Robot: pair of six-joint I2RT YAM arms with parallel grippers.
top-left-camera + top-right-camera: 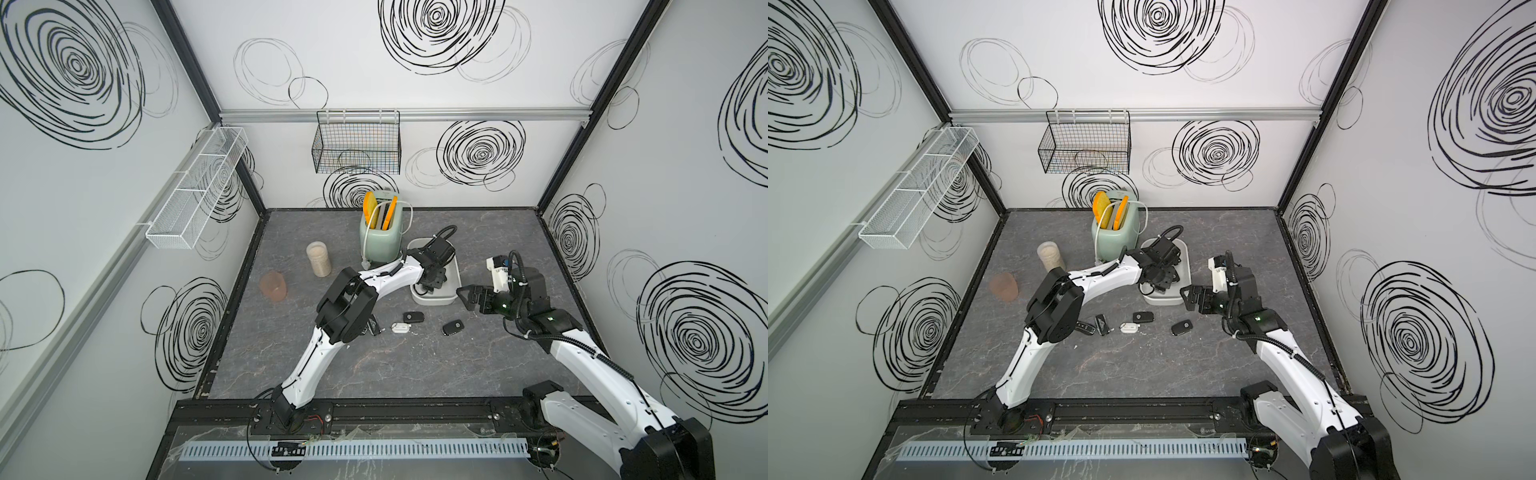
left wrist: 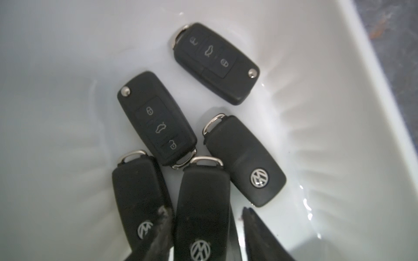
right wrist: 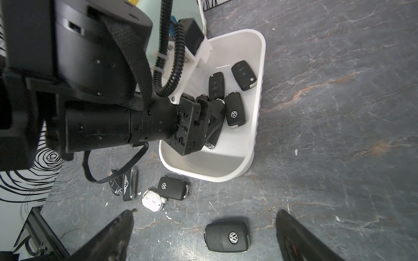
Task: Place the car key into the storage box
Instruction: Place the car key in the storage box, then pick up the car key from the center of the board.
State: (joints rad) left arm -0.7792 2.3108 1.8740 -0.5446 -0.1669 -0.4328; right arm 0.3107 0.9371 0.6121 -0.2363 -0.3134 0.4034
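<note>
Six keys in the box: the left wrist view shows six black keys in the storage box (image 2: 362, 95), three badge up, two button side up and one mostly hidden under another.
Car key: the car key (image 2: 201, 198) lies badge up inside the box, between the left jaws; its metal loop sits just beside the loop of a button-side-up key (image 2: 156, 117).
Left gripper: the left gripper (image 2: 203, 211) reaches down into the box. Its jaws are parted a little wider than the car key, and a strip of white floor shows beside one finger (image 2: 255, 235). Whether the other finger touches the key I cannot tell.
Right gripper: the right gripper (image 3: 204, 212) hovers over the desk (image 3: 339, 158), just beside the box's near corner, its jaws spread wide with nothing in them.
Keys on the desk: one badge-up black key (image 3: 226, 236) lies below the right jaws. A second key (image 3: 173, 187) lies just outside the box, touching a white tag (image 3: 153, 200). A winged-badge key (image 3: 129, 184) lies next to the tag.
Box position: in a top view the box (image 1: 436, 299) stands on the desk just beside the pale green toaster (image 1: 380, 239).
</note>
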